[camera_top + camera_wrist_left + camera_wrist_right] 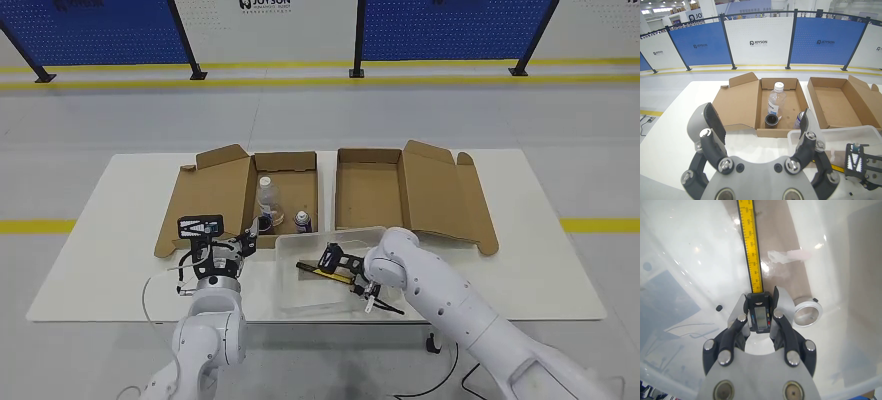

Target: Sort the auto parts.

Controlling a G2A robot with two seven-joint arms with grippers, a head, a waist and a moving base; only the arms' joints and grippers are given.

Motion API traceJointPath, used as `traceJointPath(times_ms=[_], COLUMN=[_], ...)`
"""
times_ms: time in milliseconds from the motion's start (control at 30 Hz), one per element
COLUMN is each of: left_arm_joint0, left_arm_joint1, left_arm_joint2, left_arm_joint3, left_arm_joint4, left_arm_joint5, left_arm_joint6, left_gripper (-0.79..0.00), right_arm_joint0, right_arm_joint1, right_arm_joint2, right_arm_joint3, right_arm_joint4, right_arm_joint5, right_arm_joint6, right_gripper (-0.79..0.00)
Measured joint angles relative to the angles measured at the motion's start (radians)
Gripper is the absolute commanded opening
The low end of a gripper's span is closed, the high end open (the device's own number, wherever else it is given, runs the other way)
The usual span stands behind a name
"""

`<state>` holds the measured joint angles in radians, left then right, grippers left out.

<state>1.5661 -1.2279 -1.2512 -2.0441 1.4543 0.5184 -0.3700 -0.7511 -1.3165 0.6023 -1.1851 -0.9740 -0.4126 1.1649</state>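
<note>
And the right gripper (760, 297) is clamped across the black slider of the yellow-scaled digital caliper (751, 247), fingers pinching the display housing from both sides. A grab at the bulky part, I'd say, since the thin beam offers little to hold. The caliper is down inside the translucent white plastic bin (300, 295), lower centre of the top view, with a silver metal ring (808, 303) just beside the fingers. Out at lower left, the left gripper (758, 123) hangs with jaws spread wide, holding nothing, probably parked clear of the bin. Beyond it the brown cardboard box (779, 83) holds a clear plastic bottle (777, 102), a black cylindrical sleeve (771, 121) and a small spray can (798, 121). The second cardboard box (368, 195) sits above the bin, likely the caliper's destination
</note>
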Motion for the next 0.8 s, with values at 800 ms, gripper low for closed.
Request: traceJointPath(times_ms=[800], left_arm_joint0=[0.000], left_arm_joint1=[0.000], left_arm_joint2=[0.000], left_arm_joint3=[0.000], left_arm_joint4=[0.000], left_arm_joint5=[0.000], left_arm_joint6=[0.000], left_gripper=[0.000], right_arm_joint0=[-0.212], right_arm_joint1=[0.103], right_arm_joint2=[0.336], right_arm_joint3=[-0.435], right_arm_joint4=[0.085], right_arm_joint5=[0.084], right_arm_joint6=[-0.080], right_gripper=[-0.785])
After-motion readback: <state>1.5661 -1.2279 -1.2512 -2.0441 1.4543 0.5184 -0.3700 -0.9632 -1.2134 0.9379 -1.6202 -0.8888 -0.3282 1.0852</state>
